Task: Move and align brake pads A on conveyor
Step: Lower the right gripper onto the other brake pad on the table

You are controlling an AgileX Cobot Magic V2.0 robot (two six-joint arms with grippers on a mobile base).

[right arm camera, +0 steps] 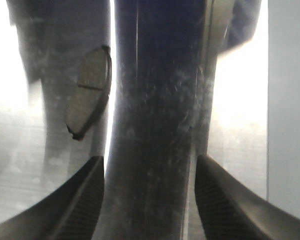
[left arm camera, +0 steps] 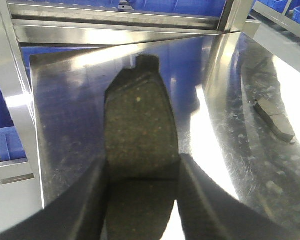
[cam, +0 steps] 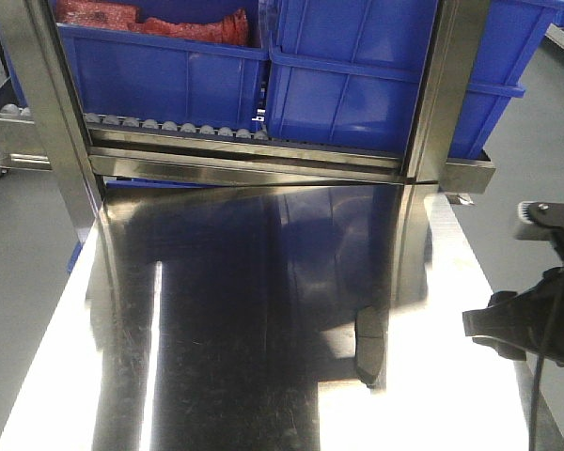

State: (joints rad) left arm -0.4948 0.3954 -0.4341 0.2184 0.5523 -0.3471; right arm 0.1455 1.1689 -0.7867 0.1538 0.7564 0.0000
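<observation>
Grey pad held: I have one brake pad (left arm camera: 140,115) pinched in my left claw (left arm camera: 142,172) above the steel tabletop (left arm camera: 65,110), short of the roller rack (cam: 169,127).
Loose pad (cam: 368,348): flat on the tabletop, farther from the rack.
Right claw (right arm camera: 150,165): spread wide, empty.
Progress: conveyor in view; I judge placing and aligning all remain.

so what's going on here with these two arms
The left gripper is clamped on a flat dark grey curved brake pad, holding it over the shiny reflective steel tabletop. A second dark grey brake pad lies on that tabletop, further right. The right gripper is open and empty, hovering near the lying pad. The conveyor is in view. Blue plastic bins stand behind the tabletop.
</observation>
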